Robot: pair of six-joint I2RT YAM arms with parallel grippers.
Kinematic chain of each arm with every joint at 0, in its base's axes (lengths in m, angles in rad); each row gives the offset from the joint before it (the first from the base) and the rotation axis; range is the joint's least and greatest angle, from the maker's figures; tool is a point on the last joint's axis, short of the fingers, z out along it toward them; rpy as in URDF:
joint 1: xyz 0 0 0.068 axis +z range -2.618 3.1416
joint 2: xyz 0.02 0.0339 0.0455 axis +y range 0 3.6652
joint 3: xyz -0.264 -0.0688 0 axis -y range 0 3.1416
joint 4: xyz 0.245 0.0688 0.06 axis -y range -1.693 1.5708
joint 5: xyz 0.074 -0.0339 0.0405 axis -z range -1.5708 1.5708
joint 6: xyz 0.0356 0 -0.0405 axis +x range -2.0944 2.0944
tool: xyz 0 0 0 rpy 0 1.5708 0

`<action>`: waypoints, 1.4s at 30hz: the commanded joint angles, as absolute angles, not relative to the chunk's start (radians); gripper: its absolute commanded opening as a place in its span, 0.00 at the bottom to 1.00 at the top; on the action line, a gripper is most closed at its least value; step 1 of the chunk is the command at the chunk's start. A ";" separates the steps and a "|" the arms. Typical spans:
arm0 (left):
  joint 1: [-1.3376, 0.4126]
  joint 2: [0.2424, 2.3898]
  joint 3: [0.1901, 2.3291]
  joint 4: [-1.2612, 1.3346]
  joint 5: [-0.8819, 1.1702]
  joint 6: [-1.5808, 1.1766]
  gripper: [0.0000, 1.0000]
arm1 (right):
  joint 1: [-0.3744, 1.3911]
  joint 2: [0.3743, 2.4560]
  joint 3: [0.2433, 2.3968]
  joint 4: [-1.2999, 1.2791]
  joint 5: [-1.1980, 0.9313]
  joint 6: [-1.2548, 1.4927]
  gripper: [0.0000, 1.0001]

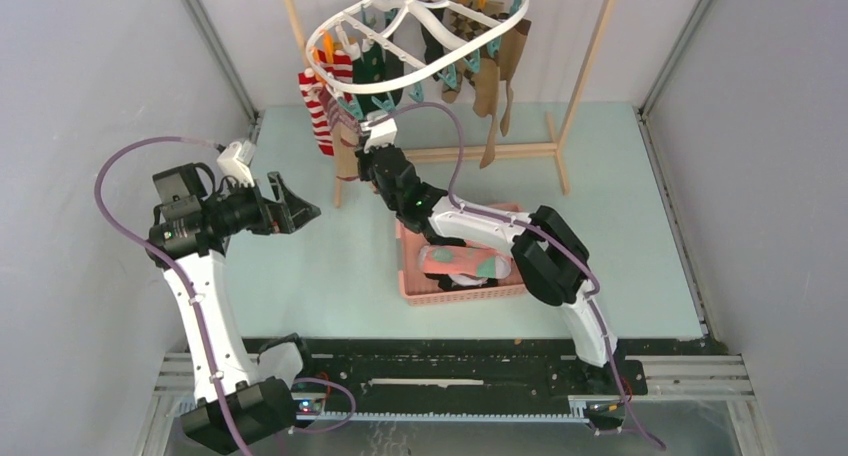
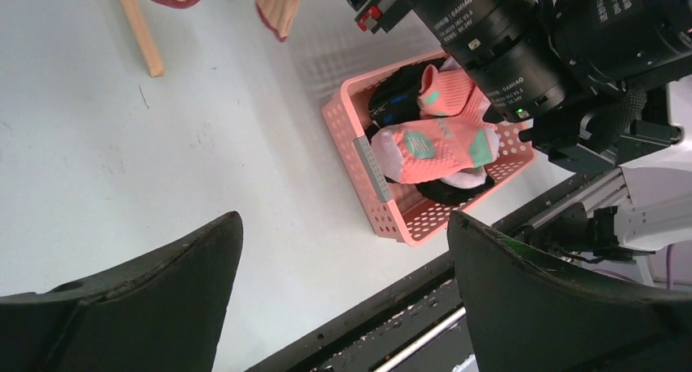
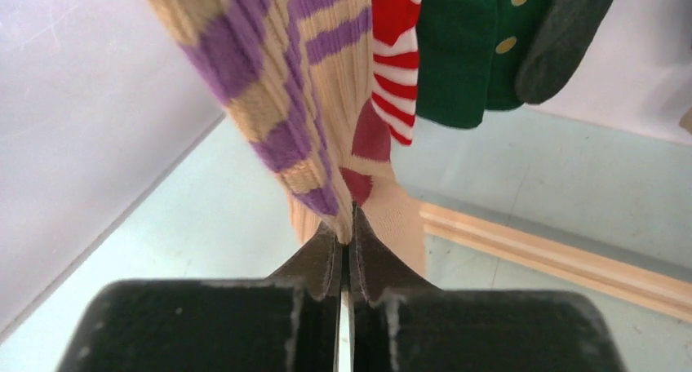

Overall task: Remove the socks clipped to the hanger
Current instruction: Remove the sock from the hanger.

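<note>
A pink plastic basket [image 1: 450,295] is set on the pale green table [image 1: 300,266], about mid-width and in the near half. A light wooden rack [image 1: 525,151] is stood at the far side, and the table is enclosed by grey walls [image 1: 90,76] left, right and far.

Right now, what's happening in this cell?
The right tool is shut on the lower end of a purple-striped sock that hangs from the white hanger. The left tool is open and empty, off to the left above the table. A pink basket already holds a few socks; several more hang on the hanger.
</note>
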State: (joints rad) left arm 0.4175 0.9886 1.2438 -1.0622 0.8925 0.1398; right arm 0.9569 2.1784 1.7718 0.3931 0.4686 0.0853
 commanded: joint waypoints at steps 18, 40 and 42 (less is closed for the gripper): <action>0.267 0.945 1.249 -0.958 1.078 0.059 1.00 | 0.886 1.613 1.215 0.596 -0.470 0.508 0.00; 0.080 0.967 1.202 -0.707 1.251 -0.181 0.87 | 0.918 1.456 1.122 0.551 -0.560 0.618 0.01; 0.073 0.973 1.192 -0.703 1.286 -0.178 0.82 | 0.917 1.444 1.114 0.553 -0.562 0.623 0.02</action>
